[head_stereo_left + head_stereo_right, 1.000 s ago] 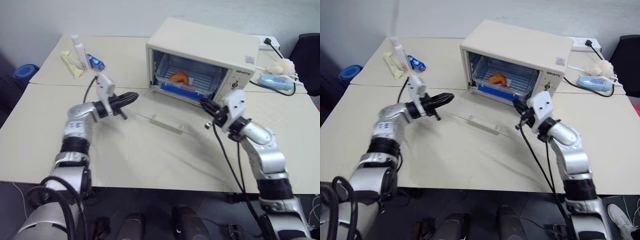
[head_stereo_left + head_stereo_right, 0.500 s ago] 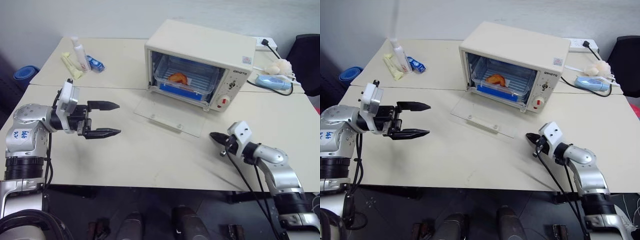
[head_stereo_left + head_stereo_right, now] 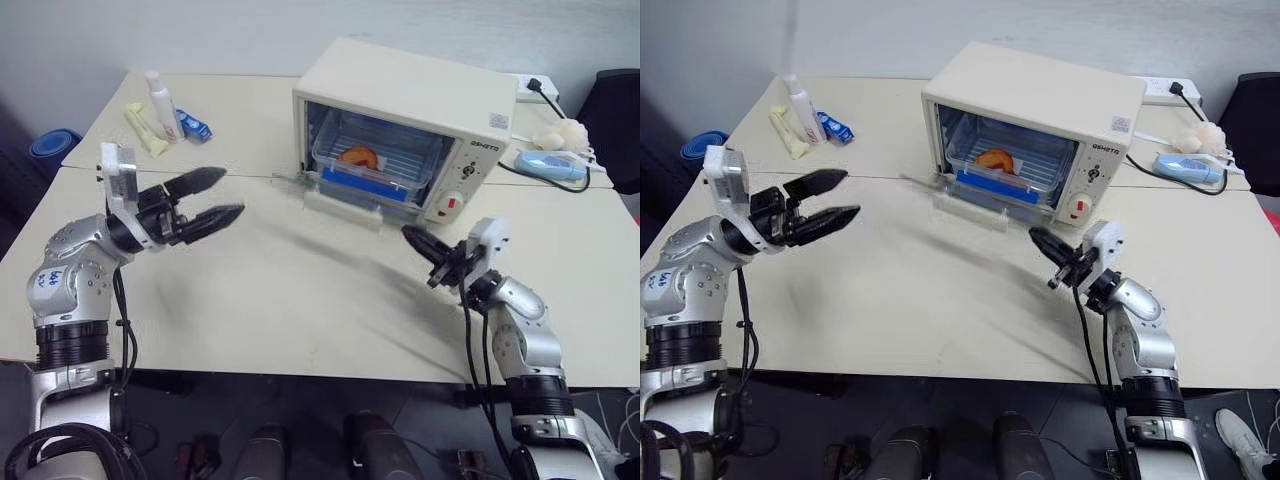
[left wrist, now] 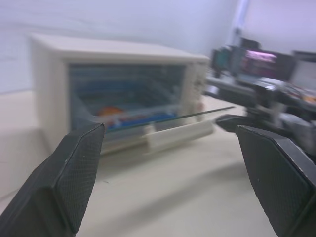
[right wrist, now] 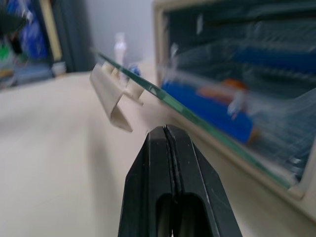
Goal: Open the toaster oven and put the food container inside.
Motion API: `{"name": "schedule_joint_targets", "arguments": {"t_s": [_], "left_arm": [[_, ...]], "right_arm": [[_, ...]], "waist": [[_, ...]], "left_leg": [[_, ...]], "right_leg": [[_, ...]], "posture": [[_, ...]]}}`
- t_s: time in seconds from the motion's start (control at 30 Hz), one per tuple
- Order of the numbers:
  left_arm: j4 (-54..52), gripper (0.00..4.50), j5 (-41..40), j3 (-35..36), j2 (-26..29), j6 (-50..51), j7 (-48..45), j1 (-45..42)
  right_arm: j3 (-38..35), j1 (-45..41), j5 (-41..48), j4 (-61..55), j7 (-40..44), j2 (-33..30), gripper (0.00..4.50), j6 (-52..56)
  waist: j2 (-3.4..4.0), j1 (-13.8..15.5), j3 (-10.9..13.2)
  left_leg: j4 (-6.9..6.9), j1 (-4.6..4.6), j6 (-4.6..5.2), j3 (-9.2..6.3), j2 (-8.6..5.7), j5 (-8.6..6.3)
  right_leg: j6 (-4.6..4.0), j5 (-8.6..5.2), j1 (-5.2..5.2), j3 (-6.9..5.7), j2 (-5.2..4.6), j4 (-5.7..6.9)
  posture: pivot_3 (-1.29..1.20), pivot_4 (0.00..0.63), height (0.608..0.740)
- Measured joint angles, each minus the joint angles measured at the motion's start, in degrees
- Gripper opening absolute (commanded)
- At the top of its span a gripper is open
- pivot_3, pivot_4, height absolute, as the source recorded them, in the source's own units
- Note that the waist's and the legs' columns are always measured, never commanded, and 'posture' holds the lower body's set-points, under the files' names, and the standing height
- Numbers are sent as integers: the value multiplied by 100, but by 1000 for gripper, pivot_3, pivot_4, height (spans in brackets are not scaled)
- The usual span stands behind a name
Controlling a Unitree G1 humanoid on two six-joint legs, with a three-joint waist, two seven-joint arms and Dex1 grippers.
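Toward the table's far edge stands the oven (image 3: 405,125), and the container (image 3: 375,165) already sits on its rack inside; I judge placement done. Its door (image 3: 970,200) hangs partly raised, neither flat nor shut, so closing it, if wanted, is all that remains. Through the clear plastic box I note orange food and a blue strip along the front. My left gripper (image 3: 205,198) is spread wide and empty, well apart from the oven; my right gripper (image 3: 425,245) is pinched closed on nothing, just before the door.
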Motion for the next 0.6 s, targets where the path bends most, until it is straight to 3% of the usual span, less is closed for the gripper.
{"name": "schedule_joint_targets", "arguments": {"t_s": [0.23,0.27,0.37,0.6], "left_arm": [[-25,4486,67,-33,-79,-229,316,89],[-42,4498,138,-106,14,-296,235,197],[36,4500,477,-329,413,-573,-104,567],[375,4500,1263,-638,1082,-1762,-853,1507]], "right_arm": [[-480,-538,675,-318,-582,95,0,427],[-478,-491,720,-414,-570,-38,168,596],[-482,-129,739,-858,-288,-716,890,1023],[44,1377,120,-1682,1404,-2087,3305,644]], "waist": [[0,9,0],[0,8,0],[0,15,0],[0,18,0]], "left_leg": [[-8,-1,-2,-1,-1,0],[-13,-1,-2,0,-2,0],[-26,-1,-1,0,-4,-1],[-34,6,26,2,-1,-16]], "right_leg": [[0,0,-1,0,-2,-3],[0,0,-2,2,-3,-3],[0,0,-3,1,-4,-12],[0,0,8,3,-2,-34]], "posture": [[0,150,740],[0,150,740],[0,150,740],[0,150,740]]}}
